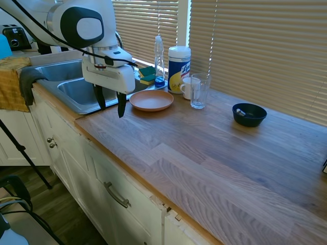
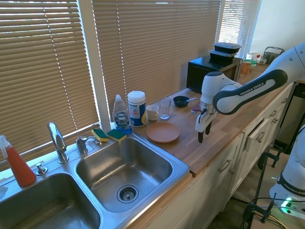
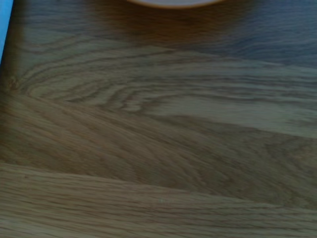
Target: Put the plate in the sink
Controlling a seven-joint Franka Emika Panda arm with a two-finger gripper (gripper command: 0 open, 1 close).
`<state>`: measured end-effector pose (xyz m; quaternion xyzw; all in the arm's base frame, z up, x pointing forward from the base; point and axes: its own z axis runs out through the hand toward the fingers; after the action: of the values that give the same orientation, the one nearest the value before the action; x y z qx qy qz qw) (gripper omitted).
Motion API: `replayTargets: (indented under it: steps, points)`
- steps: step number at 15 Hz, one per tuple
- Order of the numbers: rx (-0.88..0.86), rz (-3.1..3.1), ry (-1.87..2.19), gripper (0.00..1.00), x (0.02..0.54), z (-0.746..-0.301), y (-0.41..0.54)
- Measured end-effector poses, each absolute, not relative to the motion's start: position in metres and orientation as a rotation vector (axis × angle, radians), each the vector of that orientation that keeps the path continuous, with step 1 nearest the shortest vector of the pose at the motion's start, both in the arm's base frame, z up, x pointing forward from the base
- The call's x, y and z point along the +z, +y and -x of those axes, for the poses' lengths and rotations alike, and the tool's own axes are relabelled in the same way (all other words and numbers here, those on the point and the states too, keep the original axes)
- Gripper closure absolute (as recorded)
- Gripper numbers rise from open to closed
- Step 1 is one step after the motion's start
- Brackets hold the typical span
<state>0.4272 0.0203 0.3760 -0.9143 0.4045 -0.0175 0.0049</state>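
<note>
Plate (image 1: 151, 100) is seen lying flat on the wooden counter (image 1: 214, 153), just beside the right edge of the sink (image 2: 119, 171), with nothing on it. Its side toward the counter's front edge is bare wood, and a narrow strip of counter lies between it and the sink's steel rim. The near basin is shown empty down to its drain, open from above; the second basin lies further along.

The gripper (image 1: 110, 104) is held above the counter near the front edge, just beside the plate and apart from it, fingers pointed down, fully open and holding nothing. In the wrist view only wood grain is seen, with the plate's rim (image 3: 173, 3) at one edge.

The counter is a long plank surface over white cabinets, backed by windows with closed tan blinds.

Behind the plate, toward the window, a white mug (image 1: 187, 88) and a clear glass (image 1: 199, 91) are set close together, near the plate's far rim. A wipes canister (image 1: 179, 69) and a soap bottle (image 1: 159, 61) stand just behind those, and two sponges (image 2: 108, 135) are laid at the sink's back corner. A dark blue bowl (image 1: 249, 114) sits well apart along the counter. A chrome faucet (image 2: 57, 141) rises behind the divide between basins, and a red spray bottle (image 2: 17, 164) stands at the far end. A microwave (image 2: 209, 71) is seen at the counter's other end, and a yellow cloth (image 1: 13, 84) is draped over the sink's far side.
</note>
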Motion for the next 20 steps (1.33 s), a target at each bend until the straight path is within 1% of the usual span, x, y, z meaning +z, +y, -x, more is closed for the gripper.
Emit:
replayTargets:
  steps: [4,7,11,15,20]
  points:
    - [-0.073,2.855,1.271,0.0,0.382,-0.432,0.019]
    - [-0.103,2.813,1.29,0.0,0.397,-0.453,0.006]
    - [-0.096,2.747,1.321,0.0,0.399,-0.504,-0.014]
    - [-0.073,2.669,1.364,0.0,0.383,-0.561,-0.044]
    - [-0.054,2.579,1.401,0.0,0.353,-0.604,-0.056]
